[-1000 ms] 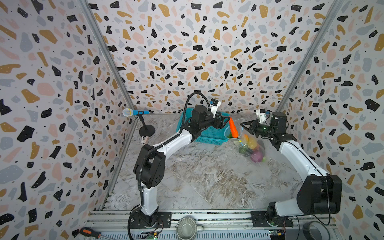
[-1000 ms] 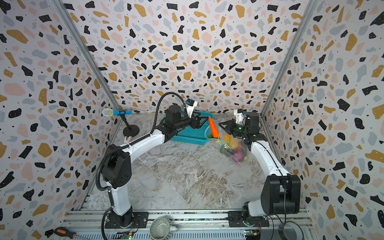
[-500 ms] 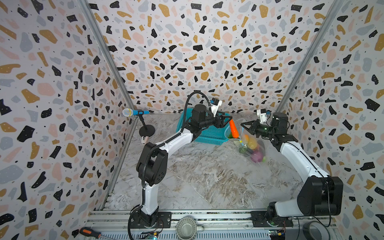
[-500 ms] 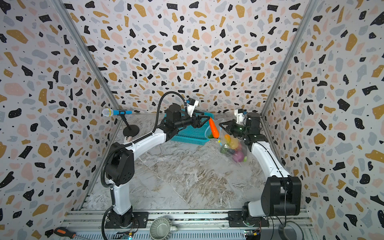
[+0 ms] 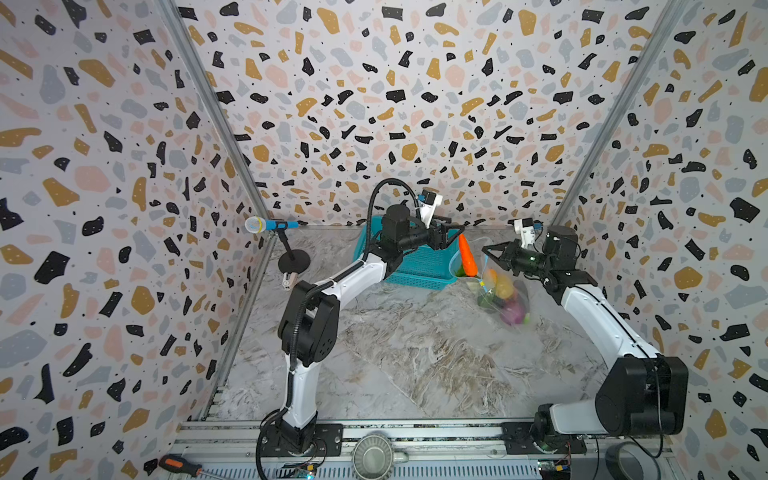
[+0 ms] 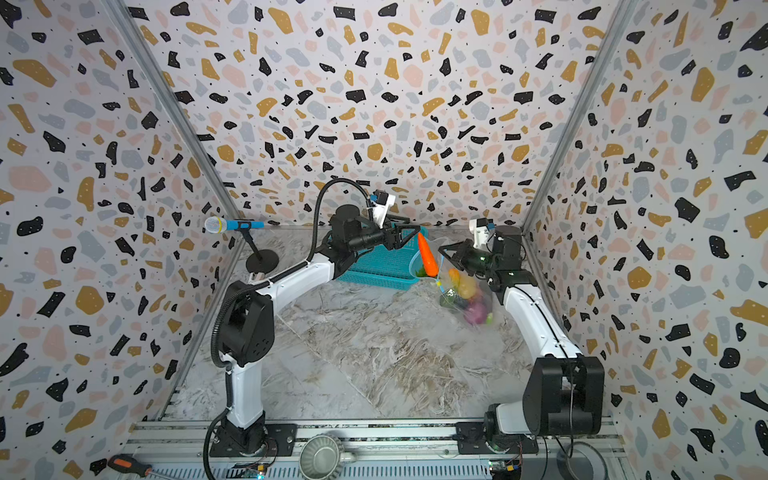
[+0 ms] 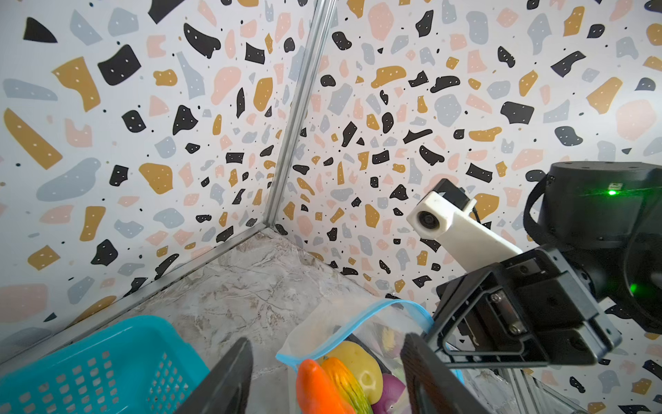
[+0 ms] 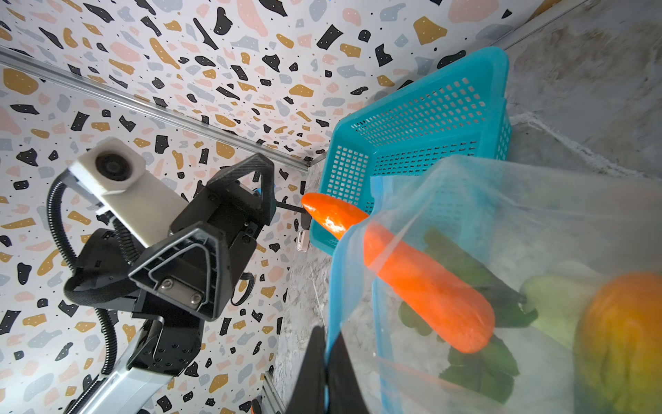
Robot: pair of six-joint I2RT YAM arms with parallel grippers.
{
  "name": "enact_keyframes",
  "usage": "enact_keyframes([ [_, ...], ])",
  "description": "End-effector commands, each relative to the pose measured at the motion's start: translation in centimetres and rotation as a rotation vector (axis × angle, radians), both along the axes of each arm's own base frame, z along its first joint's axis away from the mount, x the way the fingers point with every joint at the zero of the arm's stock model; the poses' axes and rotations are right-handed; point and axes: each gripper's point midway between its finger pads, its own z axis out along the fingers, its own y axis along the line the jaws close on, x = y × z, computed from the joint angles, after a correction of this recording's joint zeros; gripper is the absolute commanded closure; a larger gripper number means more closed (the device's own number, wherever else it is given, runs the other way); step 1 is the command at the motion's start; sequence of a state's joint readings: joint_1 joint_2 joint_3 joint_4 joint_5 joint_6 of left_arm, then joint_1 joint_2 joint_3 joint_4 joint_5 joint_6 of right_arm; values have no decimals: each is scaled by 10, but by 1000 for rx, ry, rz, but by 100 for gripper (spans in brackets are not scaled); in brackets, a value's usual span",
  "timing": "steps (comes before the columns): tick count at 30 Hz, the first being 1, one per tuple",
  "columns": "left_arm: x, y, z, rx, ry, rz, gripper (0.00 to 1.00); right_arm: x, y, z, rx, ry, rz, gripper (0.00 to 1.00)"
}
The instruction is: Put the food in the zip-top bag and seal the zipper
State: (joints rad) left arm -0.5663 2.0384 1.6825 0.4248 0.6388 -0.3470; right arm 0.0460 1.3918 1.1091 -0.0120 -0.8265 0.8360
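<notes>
The clear zip-top bag [image 5: 505,299] [image 6: 469,295] hangs at the back right, its mouth open. My right gripper [image 5: 484,249] [image 8: 327,344] is shut on the bag's blue zipper [image 8: 335,286] [image 7: 358,326] edge. An orange carrot [image 5: 467,255] [image 6: 428,255] [image 8: 412,272] stands in the mouth, its tip sticking out. My left gripper [image 5: 457,237] [image 7: 326,349] hovers open over it, and neither finger touches the carrot [image 7: 318,387]. A yellow potato [image 7: 361,365], a purple onion [image 5: 513,316] and green leaves [image 8: 480,365] lie inside the bag.
The teal mesh basket [image 5: 419,270] [image 7: 89,358] stands at the back wall, just left of the bag. A microphone [image 5: 266,225] on a stand occupies the back left corner. A screwdriver [image 5: 178,463] and a metal cup [image 5: 372,457] lie on the front rail.
The left arm's elbow has risen slightly while its gripper stays over the bag mouth. The carrot, the bag and the right arm are where they were.
</notes>
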Motion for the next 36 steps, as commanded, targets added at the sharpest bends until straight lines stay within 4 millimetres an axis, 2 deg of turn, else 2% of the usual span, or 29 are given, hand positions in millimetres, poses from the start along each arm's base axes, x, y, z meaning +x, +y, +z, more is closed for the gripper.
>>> enact_keyframes([
  [1, -2, -9, 6, 2, -35, -25, 34, -6, 1, 26, 6, -90, 18, 99],
  [6, 3, -15, -2, 8, -4, -30, 48, -8, 1, 25, 5, -90, 15, 99],
  [9, -1, -20, -1, 1, 0, -50, 56, -8, 1, 25, 4, -88, 15, 99],
  [19, -8, -24, -4, 5, 10, -68, 75, -7, 0, 24, 1, -88, 13, 99],
  [30, -10, -23, -12, 18, 29, -67, 85, -6, -1, 26, 0, -94, 8, 99],
  [36, -14, -21, -11, 16, 31, -59, 86, -5, -2, 29, 0, -97, 3, 99],
])
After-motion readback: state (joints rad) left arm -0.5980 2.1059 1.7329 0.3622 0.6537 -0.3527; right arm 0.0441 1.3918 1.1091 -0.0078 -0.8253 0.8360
